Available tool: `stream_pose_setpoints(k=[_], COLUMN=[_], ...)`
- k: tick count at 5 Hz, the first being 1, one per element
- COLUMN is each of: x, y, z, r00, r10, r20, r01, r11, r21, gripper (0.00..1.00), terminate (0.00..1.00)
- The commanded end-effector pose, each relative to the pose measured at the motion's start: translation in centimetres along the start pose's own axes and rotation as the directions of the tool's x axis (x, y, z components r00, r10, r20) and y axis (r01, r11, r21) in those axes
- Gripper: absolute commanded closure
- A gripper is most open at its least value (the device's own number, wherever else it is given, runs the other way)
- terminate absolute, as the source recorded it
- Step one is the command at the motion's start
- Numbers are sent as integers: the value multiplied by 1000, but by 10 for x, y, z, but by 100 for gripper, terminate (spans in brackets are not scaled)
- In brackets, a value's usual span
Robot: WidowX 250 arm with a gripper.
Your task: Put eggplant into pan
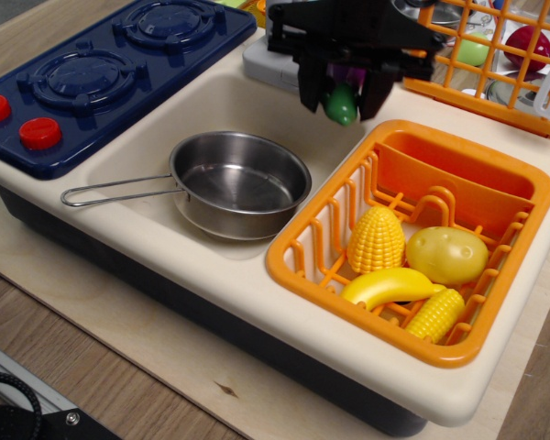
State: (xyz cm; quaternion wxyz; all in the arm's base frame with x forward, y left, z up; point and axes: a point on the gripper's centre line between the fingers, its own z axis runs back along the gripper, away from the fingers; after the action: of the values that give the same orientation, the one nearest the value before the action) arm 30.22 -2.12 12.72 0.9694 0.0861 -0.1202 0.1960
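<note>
sink (165, 137): pan (240, 181) empty; basket (513, 229): corn, potato, banana; jaws (340, 97) clenched on eggplant (341, 101)

The setting is a toy play kitchen mounted on a wooden tabletop (119, 367). Evidence: a moulded cream sink unit (257, 101), a blue two-burner hob (110, 64) with red knobs (39, 133), and an orange dish basket (522, 197) containing plastic vegetables.
</note>
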Motion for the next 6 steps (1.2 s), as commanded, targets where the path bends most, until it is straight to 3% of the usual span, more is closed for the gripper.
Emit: stream_pose_setpoints(k=[1, 2, 4, 5, 6], x=[-8, -24, -44, -48, -48], y=[4, 26, 66, 61, 61], z=[34, 32, 7, -1, -1], r00=[997, 998, 994, 988, 988], r10=[46, 56, -8, -12, -12], r20=[58, 38, 109, 153, 153], r01=[-46, -56, 7, 14, 14], r11=[999, 998, 1000, 1000, 1000], r21=[4, -1, 9, -13, -13], gripper=[100, 100, 100, 0, 0], terminate=[0, 0, 0, 0, 0])
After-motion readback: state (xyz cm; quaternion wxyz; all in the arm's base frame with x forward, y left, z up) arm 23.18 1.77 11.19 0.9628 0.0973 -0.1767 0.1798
